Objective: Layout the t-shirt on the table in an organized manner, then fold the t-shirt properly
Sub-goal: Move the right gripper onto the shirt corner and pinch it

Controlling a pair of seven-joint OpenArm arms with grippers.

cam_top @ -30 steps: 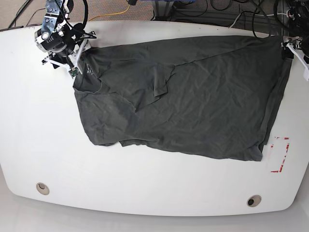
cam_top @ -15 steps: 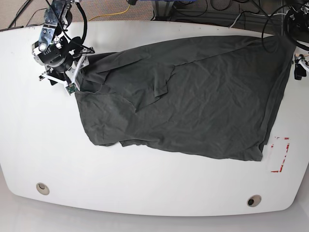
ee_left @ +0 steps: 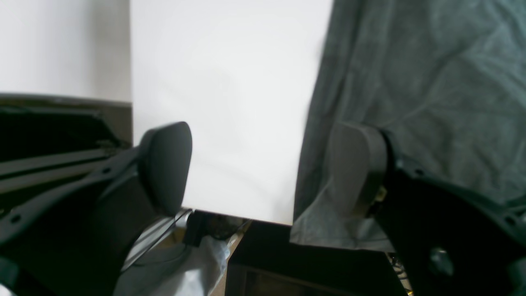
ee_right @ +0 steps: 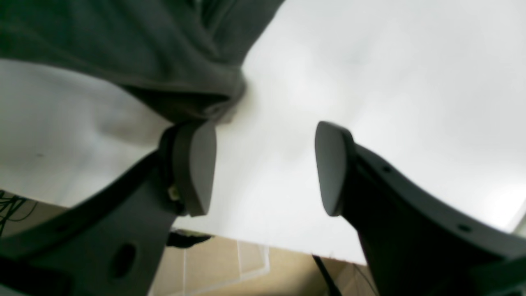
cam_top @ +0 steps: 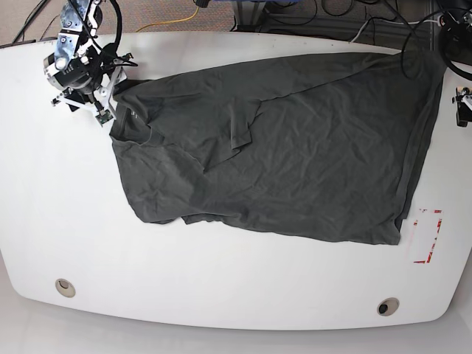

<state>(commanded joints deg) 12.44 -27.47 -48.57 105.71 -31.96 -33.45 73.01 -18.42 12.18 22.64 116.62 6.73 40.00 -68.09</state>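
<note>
My left gripper (ee_left: pixel 263 168) is spread wide with nothing between its 2 pads. The t-shirt (ee_left: pixel 419 82) lies just beside it: the cloth's edge runs past the inner face of one pad, and the other pad sits over bare white table (ee_left: pixel 230 102) near the table's edge, where a corner of the shirt hangs slightly over. I cannot tell whether that pad touches the cloth.

My right gripper (ee_right: pixel 265 168) is also spread, holding nothing. A bunched fold of the t-shirt (ee_right: pixel 164 61) lies just ahead of one pad, seemingly touching its tip; the other pad is over bare table (ee_right: pixel 370 82), apart from the cloth.

From the base view, the t-shirt (cam_top: pixel 295 147) is spread across the table (cam_top: pixel 221 280), wrinkled, with one sleeve folded over its body. My right gripper (cam_top: pixel 103 114) sits at the shirt's collar-side corner; my left gripper (cam_top: pixel 463 110) is just off the opposite edge, barely in view.
</note>
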